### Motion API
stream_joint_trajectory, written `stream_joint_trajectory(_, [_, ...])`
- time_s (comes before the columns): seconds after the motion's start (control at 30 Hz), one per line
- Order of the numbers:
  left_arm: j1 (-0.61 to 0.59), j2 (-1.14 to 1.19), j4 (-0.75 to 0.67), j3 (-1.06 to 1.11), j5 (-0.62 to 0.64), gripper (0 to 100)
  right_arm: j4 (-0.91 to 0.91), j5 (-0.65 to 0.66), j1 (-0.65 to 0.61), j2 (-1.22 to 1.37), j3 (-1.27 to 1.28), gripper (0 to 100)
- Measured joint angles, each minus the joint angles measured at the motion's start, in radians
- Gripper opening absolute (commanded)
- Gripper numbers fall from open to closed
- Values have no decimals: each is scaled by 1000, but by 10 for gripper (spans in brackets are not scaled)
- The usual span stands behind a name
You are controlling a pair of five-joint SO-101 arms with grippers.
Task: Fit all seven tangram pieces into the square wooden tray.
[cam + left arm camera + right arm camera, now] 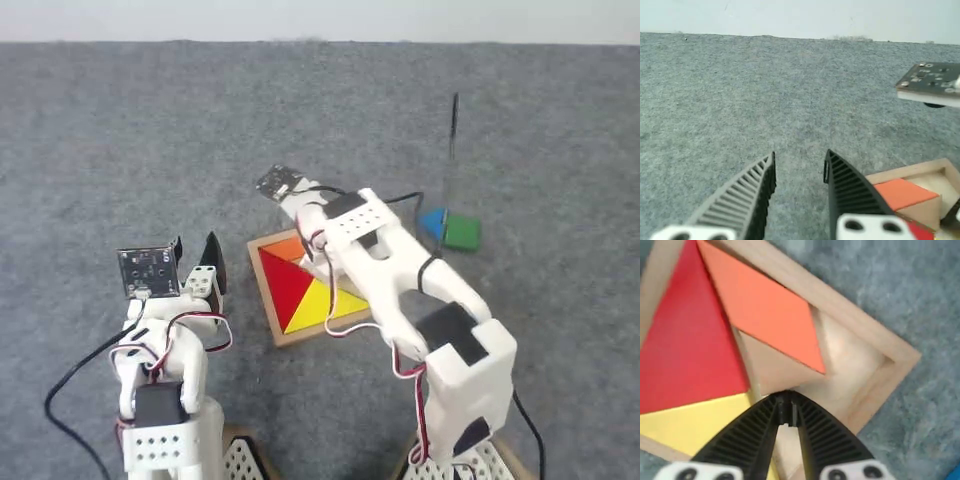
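a lab-like robot bench: grey felt table (150,120), plain white wall (300,15).

We find the white left arm (165,400) at the near left, folded upright over its base, wrist pointing toward the far side. Its black-fingered left gripper (197,258) is parted: the two ribbed fingers (747,200) stand apart with a clear gap between their tips. The white right arm (420,290) rises from the near right and stretches far and leftward toward the middle, wrist pitched downward. On its black right gripper (788,409) we see both ribbed fingertips pressed together.
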Motion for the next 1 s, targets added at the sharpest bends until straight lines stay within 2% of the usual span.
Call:
stream_joint_trajectory(0.27, [0,0,0,0,0,155,5,0,-77,2,-9,8])
stream_joint_trajectory(0.43, [0,0,0,0,0,155,12,0,-78,-8,-9,8])
stream_joint_trajectory(0.63, [0,0,0,0,0,155,104,0,-71,-187,-9,9])
stream_joint_trajectory(0.77, [0,0,0,0,0,155,176,0,20,-353,-9,9])
stream_joint_trajectory(0.9, [0,0,0,0,0,155,238,0,196,-422,-9,13])
stream_joint_trajectory(1.0, [0,0,0,0,0,155,255,0,358,-413,-9,91])
